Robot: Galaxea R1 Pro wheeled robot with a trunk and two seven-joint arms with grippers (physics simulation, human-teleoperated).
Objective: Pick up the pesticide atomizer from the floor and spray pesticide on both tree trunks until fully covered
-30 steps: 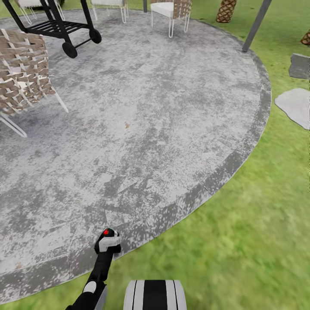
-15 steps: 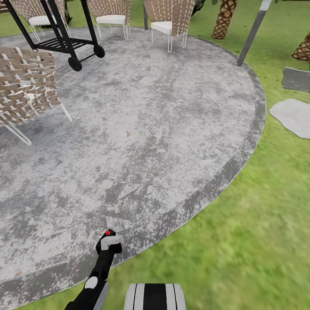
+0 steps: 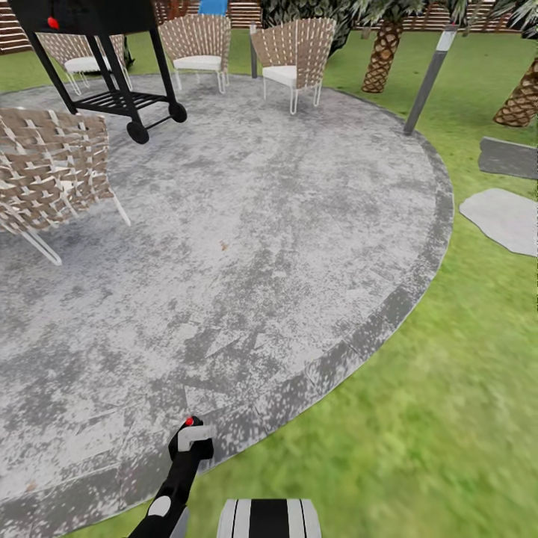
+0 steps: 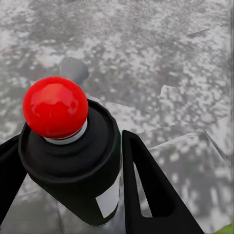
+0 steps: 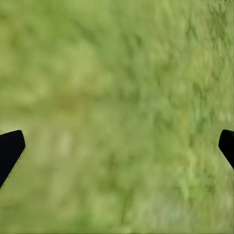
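Round grey stone patio ringed by lawn. Left hand clamped black, red-capped pesticide atomizer; right hand spread wide.

No words, numbers, brands or signs could be read anywhere. The one likely carrier — a whitish label on the dark spray bottle in the left wrist view — showed as a blank pale patch, with no print to make out. The red knob on top of the bottle carried no mark either.
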